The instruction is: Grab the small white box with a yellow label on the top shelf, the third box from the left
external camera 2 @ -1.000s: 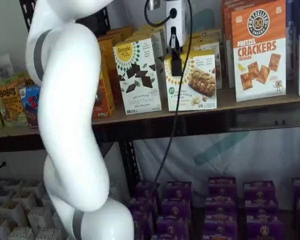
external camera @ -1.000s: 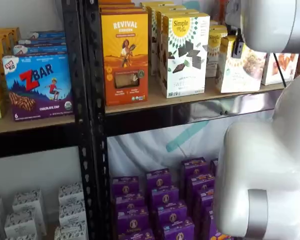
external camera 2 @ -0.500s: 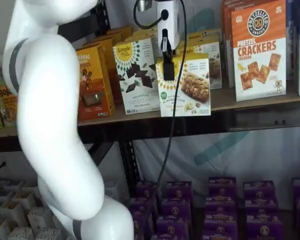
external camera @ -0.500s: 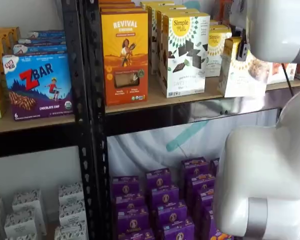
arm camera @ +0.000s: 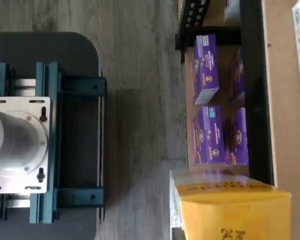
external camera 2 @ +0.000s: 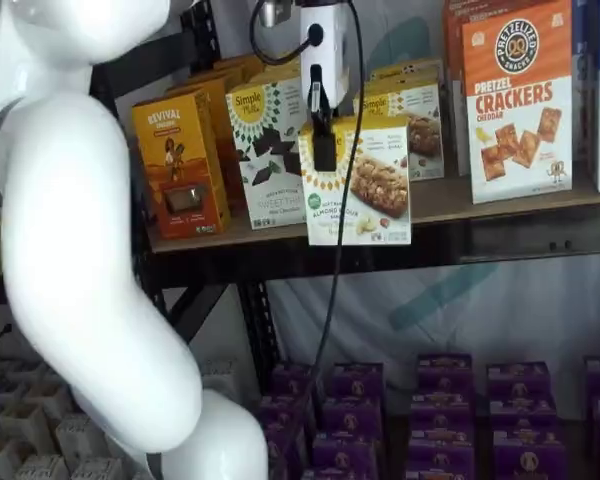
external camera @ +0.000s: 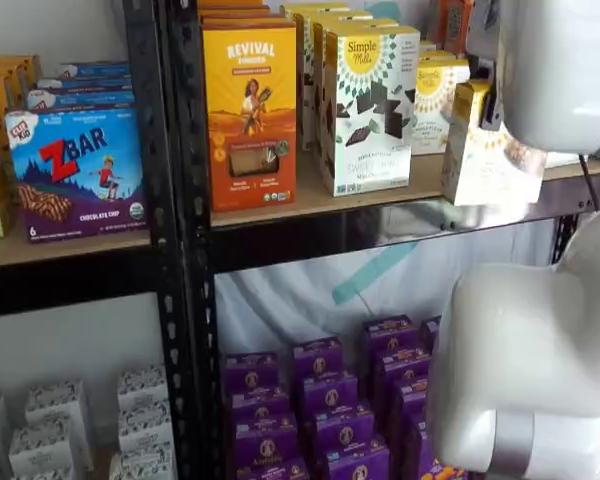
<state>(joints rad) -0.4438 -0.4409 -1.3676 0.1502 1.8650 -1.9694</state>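
The small white box [external camera 2: 365, 185], with a yellow sunburst logo and a baked-snack picture, hangs in front of the top shelf [external camera 2: 490, 200], clear of the board. My gripper [external camera 2: 324, 150] is shut on its yellow top, with a black finger showing against the box front. In a shelf view the box [external camera: 488, 165] is tilted over the shelf's shiny front edge [external camera: 380, 225], with my gripper [external camera: 492, 110] at its top. The wrist view shows the box's yellow top [arm camera: 235, 215] close up.
More small white boxes [external camera 2: 412, 108] stand behind on the shelf. The taller white chocolate-squares carton [external camera 2: 270, 150] and orange Revival carton [external camera: 248, 115] stand to the left, pretzel crackers [external camera 2: 515, 100] to the right. Purple boxes [external camera: 320, 400] fill the lower level. My white arm [external camera 2: 80, 250] fills the foreground.
The small white box has come off the shelf row with my gripper, moving outward past the front edge and slightly lower. The arm has swung with it.
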